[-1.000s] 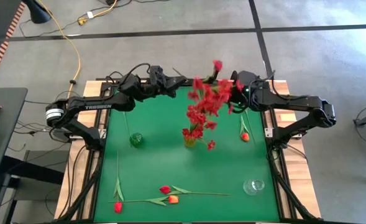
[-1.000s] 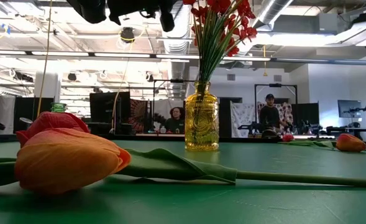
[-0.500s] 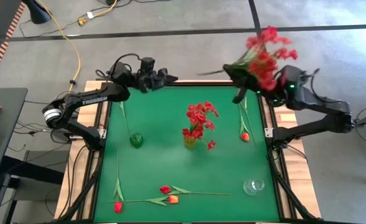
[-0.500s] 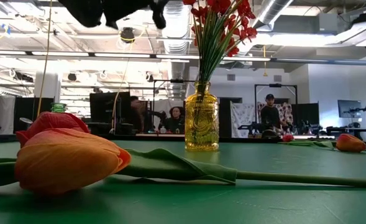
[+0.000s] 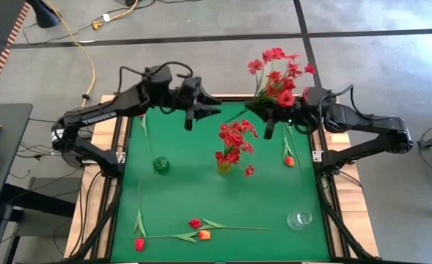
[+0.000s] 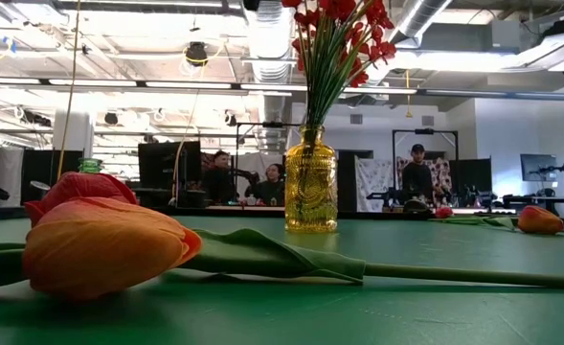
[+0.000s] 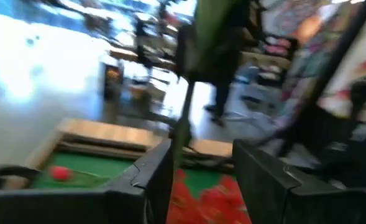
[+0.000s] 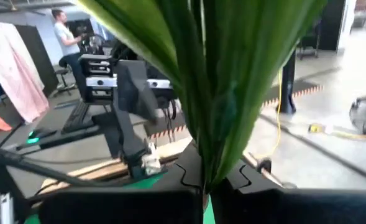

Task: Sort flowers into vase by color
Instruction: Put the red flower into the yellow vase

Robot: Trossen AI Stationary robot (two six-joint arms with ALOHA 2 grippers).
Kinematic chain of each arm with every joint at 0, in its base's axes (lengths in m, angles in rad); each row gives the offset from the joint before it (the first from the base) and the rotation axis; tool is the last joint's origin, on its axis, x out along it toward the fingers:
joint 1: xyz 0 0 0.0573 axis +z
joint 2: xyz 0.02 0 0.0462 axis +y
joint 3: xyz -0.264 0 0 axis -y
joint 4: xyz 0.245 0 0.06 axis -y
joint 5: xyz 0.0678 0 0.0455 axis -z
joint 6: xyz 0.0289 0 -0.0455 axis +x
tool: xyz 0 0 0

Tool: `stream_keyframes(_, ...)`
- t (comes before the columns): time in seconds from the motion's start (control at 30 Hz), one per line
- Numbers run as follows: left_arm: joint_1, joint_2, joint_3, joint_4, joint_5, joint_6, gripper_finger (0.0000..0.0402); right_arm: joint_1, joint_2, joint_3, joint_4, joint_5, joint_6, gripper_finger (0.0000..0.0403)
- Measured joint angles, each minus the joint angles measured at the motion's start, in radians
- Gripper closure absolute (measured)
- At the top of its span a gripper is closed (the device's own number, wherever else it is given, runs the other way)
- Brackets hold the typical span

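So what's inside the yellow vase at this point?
The yellow vase holds one bunch of small red blossoms on green stems. Patterned glass hides the stem ends and any water. A second red bunch is clamped in the right gripper, above the table's far edge.

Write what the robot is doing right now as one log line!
right gripper: shut on red blossom bunch, above table's far edge | left gripper: open, empty | yellow vase: holds red blossoms

The left gripper (image 7: 201,177) is seen with its two dark fingers (image 7: 146,180) spread apart above blurred red blossoms (image 7: 198,199) and the green tabletop (image 7: 89,169).
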Motion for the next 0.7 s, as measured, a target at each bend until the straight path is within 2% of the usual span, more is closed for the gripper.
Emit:
stream_keyframes(0.07, 0.0, -0.002, 0.02, -0.006, -0.036, 0.033, 0.025, -0.004, 0.013, 0.0, 0.053, 0.0, -0.029, 0.0371)
stream_keyframes(0.23, 0.002, 0.0, 0.032, -0.015, -0.039, 0.071, 0.0249, -0.022, 0.056, 0.0, 0.194, -0.02, -0.08, 0.037)
stream_keyframes(0.4, -0.008, 0.0, 0.032, -0.038, -0.049, 0.086, 0.0249, -0.053, 0.114, 0.0, 0.215, -0.094, -0.023, 0.0371)
stream_keyframes(0.7, -0.029, 0.0, 0.033, -0.135, -0.054, 0.082, 0.0249, -0.032, 0.199, 0.001, 0.308, -0.127, -0.003, 0.037)
